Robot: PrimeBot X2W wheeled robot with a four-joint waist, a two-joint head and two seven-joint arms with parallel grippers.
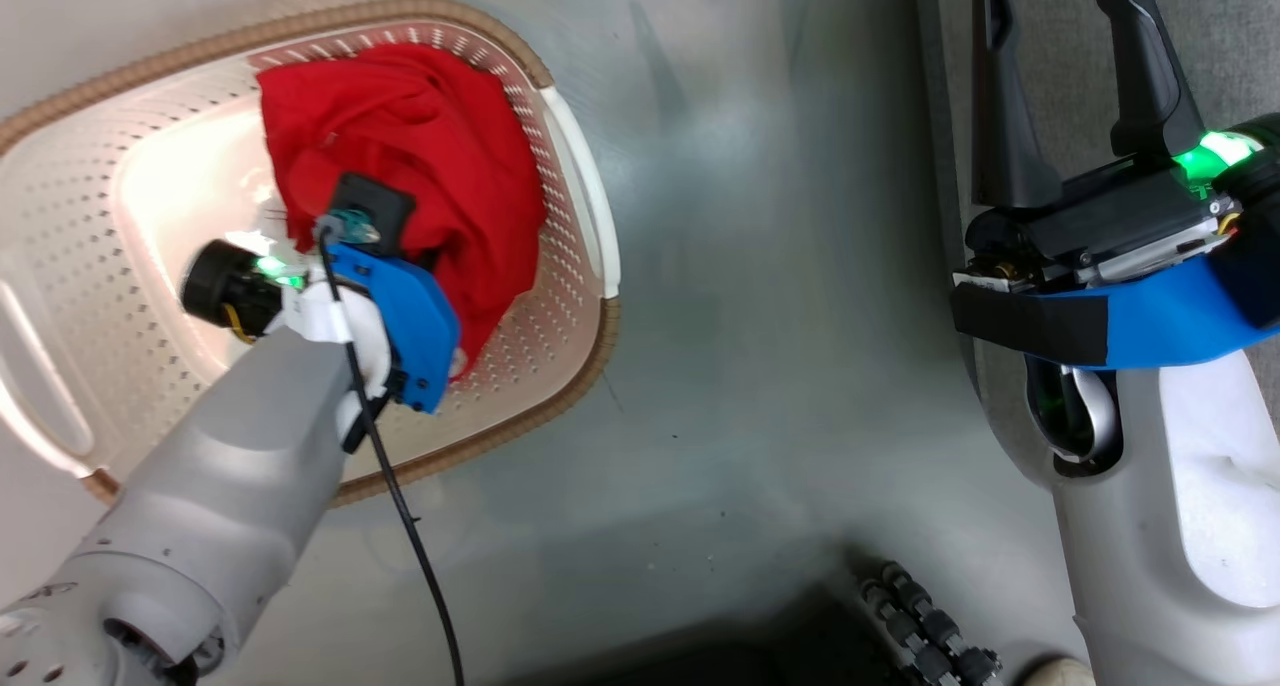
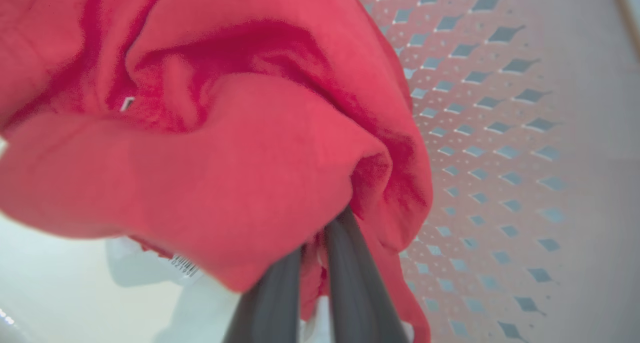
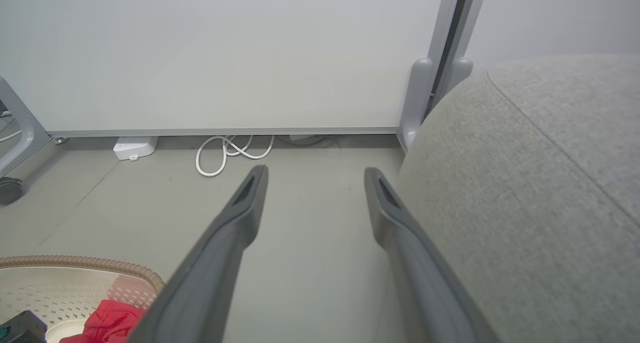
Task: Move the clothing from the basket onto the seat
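Head view shows the red clothing (image 1: 400, 136) bunched up in the basket (image 1: 60, 266), against its right wall. The left gripper (image 2: 320, 238) has its two fingers squeezed tight on a fold of the clothing. The right gripper (image 3: 315, 178) is spread wide above the floor (image 3: 300, 223), just beside the grey seat (image 3: 525, 183).

Qty: clothing heap (image 1: 420, 136) x1, basket (image 1: 300, 21) x1, seat (image 3: 525, 208) x1, wht cable (image 3: 225, 150) x1.

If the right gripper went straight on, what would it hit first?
The right gripper would probably reach the floor near the white cable, depth unclear; the seat lies beside it.
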